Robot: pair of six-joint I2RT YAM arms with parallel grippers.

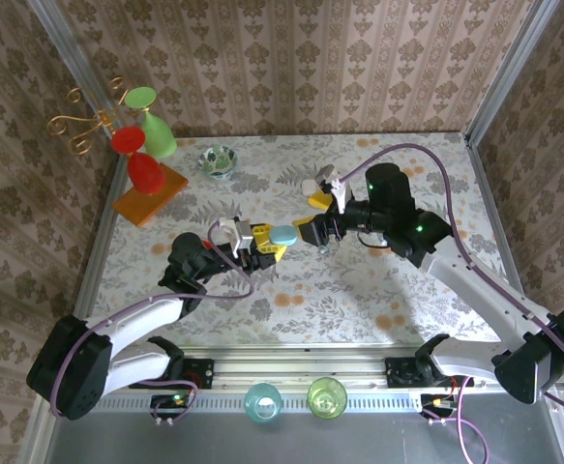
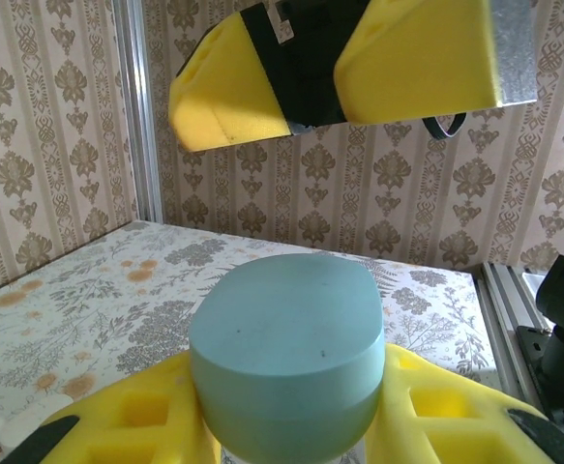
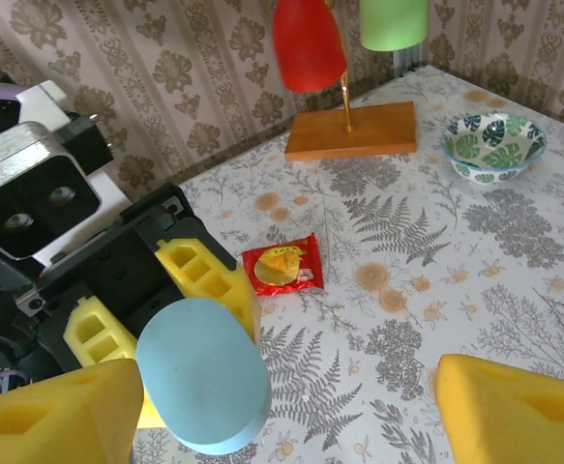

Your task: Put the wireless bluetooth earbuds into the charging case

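floral tablecloth (image 1: 359, 290), damask-papered walls (image 1: 291, 68); left tool (image 1: 272, 244) pinches the blue case (image 1: 283, 234), right tool (image 1: 314, 215) spread wide.

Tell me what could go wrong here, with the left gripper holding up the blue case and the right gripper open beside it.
1. The blue case is held above the table by the left gripper alone. A push from the open right gripper might twist it loose and drop it.
2. The two grippers sit very close together, so their fingers could collide.
3. The case looks closed. If so, nothing can go in until it is opened.
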